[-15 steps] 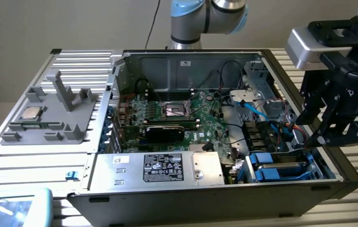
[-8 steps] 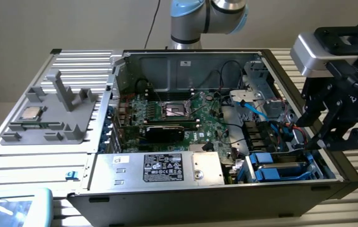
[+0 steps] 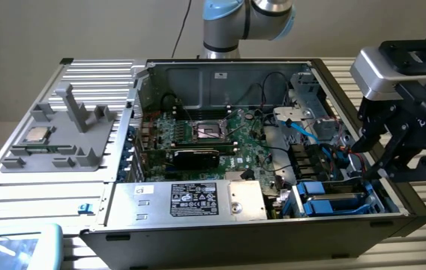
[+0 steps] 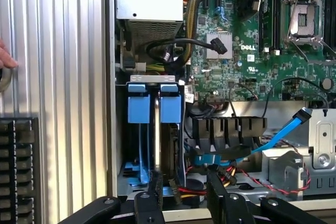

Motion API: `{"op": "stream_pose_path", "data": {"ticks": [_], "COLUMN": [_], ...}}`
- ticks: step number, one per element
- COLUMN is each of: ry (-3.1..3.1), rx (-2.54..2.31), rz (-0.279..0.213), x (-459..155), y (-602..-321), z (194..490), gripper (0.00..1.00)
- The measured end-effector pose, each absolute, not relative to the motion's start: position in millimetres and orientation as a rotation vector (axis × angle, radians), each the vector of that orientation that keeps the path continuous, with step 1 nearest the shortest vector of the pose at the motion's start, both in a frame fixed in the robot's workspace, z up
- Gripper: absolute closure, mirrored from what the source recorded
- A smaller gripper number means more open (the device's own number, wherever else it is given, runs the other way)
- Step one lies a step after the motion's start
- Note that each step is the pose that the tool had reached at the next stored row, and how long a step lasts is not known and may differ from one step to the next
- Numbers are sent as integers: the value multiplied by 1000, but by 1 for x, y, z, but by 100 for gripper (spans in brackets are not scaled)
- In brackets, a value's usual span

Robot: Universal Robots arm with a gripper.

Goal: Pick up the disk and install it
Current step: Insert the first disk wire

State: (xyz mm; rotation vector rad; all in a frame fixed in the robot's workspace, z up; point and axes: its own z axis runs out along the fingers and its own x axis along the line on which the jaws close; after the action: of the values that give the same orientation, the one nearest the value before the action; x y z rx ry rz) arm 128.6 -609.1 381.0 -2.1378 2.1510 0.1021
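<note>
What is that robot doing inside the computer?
A robot arm is working over an open computer case. Its gripper is open and empty, hovering just above the drive bay at the corner of the case. The disk, in its blue frame, stands on edge down in that bay, right below the fingers. Nothing is being held at this moment.

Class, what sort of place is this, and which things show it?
Probably a robotics lab or computer-assembly bench: an open computer case on a ribbed metal table, a robot arm, and a grey parts holder.
</note>
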Motion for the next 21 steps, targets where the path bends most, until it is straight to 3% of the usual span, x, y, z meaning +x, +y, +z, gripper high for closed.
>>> {"op": "stream_pose_path", "data": {"ticks": [21], "ry": [1935], "rx": [-2354], "rz": [129], "x": [133], "y": [-609], "z": [381], "gripper": [54]}}
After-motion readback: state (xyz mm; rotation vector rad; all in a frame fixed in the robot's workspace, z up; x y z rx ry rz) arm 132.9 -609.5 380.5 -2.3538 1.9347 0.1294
